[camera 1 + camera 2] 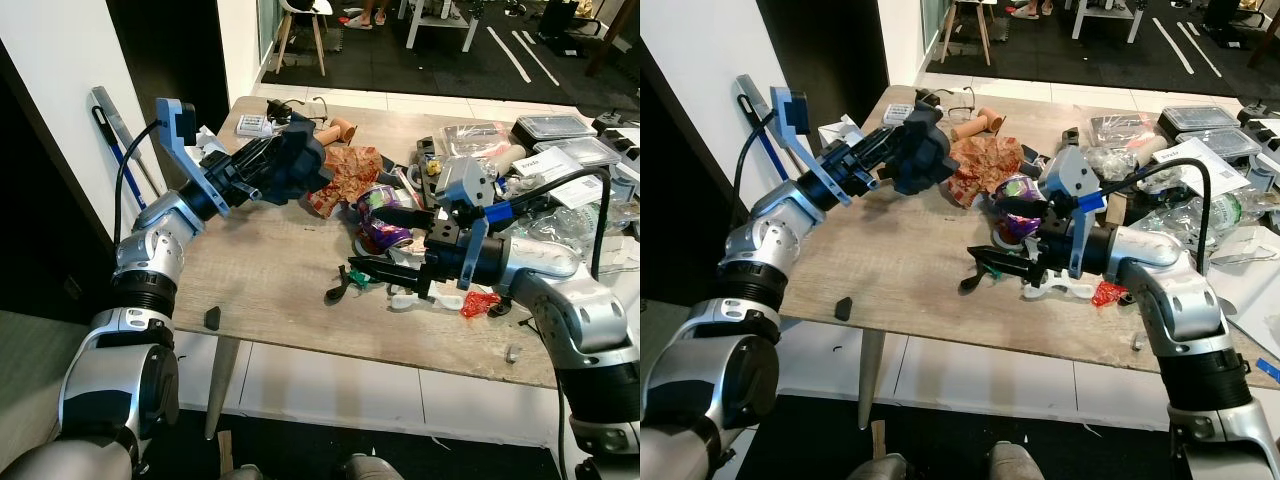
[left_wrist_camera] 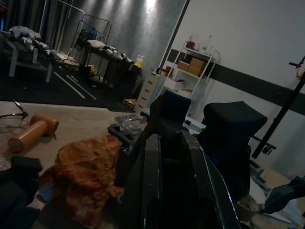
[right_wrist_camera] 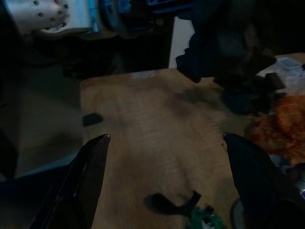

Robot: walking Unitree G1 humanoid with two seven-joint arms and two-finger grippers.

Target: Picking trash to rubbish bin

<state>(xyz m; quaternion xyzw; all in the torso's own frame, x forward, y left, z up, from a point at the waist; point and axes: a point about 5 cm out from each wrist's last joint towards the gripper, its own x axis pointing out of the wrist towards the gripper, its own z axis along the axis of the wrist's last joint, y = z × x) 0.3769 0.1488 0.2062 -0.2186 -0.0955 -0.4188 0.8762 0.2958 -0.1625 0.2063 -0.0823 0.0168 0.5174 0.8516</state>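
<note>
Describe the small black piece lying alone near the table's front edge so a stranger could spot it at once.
Start at the pale wooden table and follow its near edge toward the robot's left arm. There, just above the table's grey leg, lies a small black wedge-shaped piece. Unlike the wrappers and containers heaped at the far right, it sits alone on bare wood, apart from everything else.

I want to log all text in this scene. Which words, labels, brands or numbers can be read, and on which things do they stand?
None can be read with certainty.
White box with dark print on the table: print too small to read.
Small white card at the far table corner: markings blurred.
Purple wrapper: print unreadable.
</note>
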